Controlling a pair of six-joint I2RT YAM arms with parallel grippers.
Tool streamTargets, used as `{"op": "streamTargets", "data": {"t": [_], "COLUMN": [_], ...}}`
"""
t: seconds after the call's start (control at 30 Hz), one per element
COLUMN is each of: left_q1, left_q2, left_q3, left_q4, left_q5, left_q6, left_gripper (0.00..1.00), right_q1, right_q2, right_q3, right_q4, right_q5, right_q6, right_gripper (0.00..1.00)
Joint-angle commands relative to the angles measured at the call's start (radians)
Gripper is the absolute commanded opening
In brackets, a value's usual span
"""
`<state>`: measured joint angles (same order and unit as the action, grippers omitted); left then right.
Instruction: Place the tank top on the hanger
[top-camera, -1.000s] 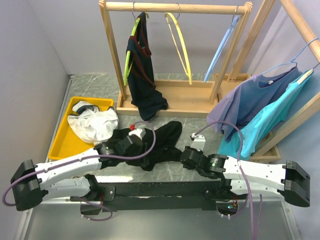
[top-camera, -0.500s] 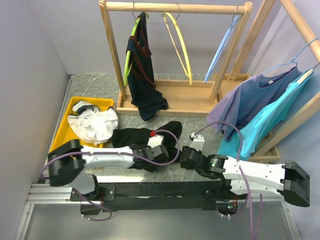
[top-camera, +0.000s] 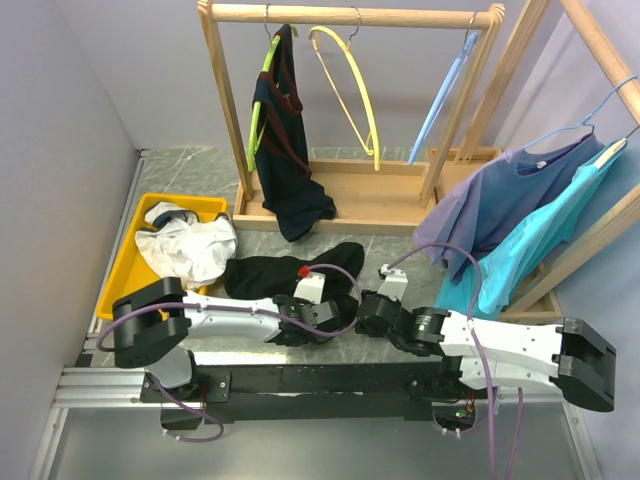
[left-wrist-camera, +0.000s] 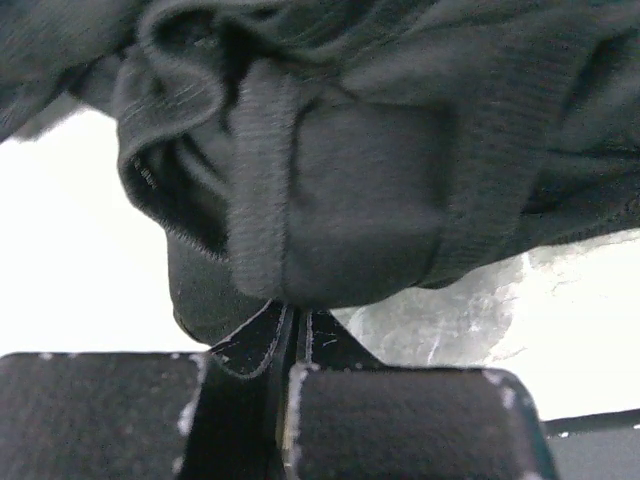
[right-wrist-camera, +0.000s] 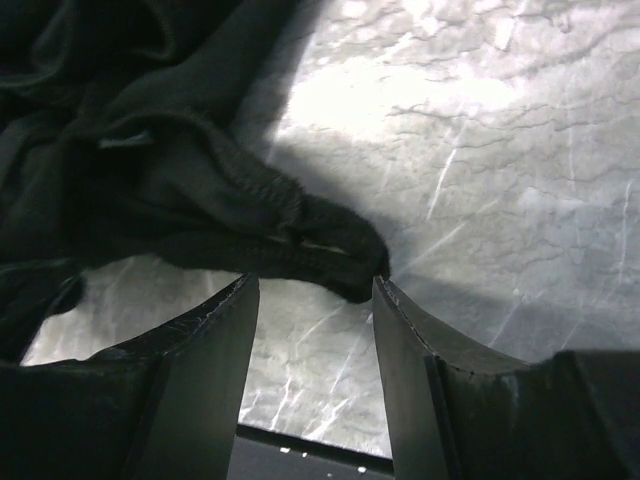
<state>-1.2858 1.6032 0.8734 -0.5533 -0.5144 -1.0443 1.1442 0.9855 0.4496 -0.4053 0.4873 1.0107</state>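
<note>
here, left pincer (left-wrist-camera: 292, 315) tight on the tank top (top-camera: 265, 272), right pincer (right-wrist-camera: 312, 290) spread, navy garment (top-camera: 285, 170) beside hanger (top-camera: 374, 145)

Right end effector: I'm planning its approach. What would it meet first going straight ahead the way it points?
The right end effector would likely meet the bunched edge of the tank top, just ahead of its open jaws; depth is unclear.

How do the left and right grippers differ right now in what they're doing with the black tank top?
The left gripper is shut, pinching a fold of the tank top; the right gripper is open and holds nothing. Fabric bunches right against the left gripper, while only a ribbed edge of the top lies on the table just ahead of the right gripper. Both are low over the table at the garment.
</note>
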Motion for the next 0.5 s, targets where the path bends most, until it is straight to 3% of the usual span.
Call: {"op": "streamTargets", "data": {"t": [0.0,0.2,0.3,0.4,0.43,0.47], "left_q1": [-0.006,-0.006,-0.006,-0.003,-0.004,-0.003], "left_q2": [-0.110,-0.331,-0.428,-0.488,-0.499,-0.526], "left_q3": [-0.057,-0.099,-0.123,-0.123,-0.114,-0.103], "left_q4": [-0.048,-0.083,-0.057,-0.043,-0.053,-0.071], "left_q5": [-0.013,-0.016,0.005,0.011,0.005,-0.010], "left_q6": [-0.071,-0.123,-0.128,-0.128,-0.131,-0.132], "left_gripper": [0.01,0.01,0.01,0.01,0.01,0.01], "right_q1": [-0.037,-0.047,-0.049,-0.047,-0.043,-0.031], "right_q2": [0.030,-0.011,-0.002,0.060,0.074,0.082], "right_q3": [0.003,-0.043,-0.068,-0.062,-0.030,-0.003], "right_q4": [0.061,0.072,0.150,0.204,0.185,0.148], "right_q5": [0.005,0.011,-0.042,-0.073,-0.061,-0.038], "right_q6": [0.026,0.069,0.062,0.055,0.057,0.065], "right_gripper": [0.58,0.57,0.51,0.30,0.05,0.00]}}
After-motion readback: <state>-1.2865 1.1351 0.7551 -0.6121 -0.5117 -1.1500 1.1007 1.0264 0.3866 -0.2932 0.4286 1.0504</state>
